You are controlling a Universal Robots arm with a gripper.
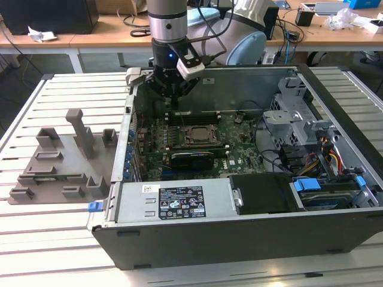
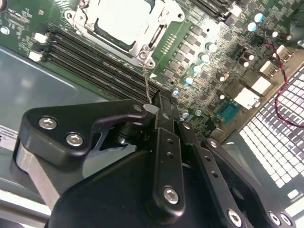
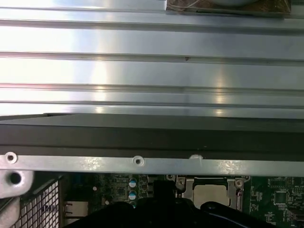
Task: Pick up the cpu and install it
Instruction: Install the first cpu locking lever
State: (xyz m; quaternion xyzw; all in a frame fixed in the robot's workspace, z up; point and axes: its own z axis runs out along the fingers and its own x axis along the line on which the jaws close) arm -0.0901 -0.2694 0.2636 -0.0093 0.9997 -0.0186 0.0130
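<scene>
Here the black gripper (image 1: 174, 98) hangs inside the open grey computer case (image 1: 239, 233), its fingers closed together and holding nothing. The pale silver-grey square cpu (image 2: 124, 20) sits in its metal-framed socket on the green motherboard (image 1: 239, 152), just beyond the fingertips.

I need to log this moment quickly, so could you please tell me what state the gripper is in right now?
Gripper: closed, fingers together and holding nothing visible, above the green motherboard near the pale silver-grey square cpu in its socket.
</scene>
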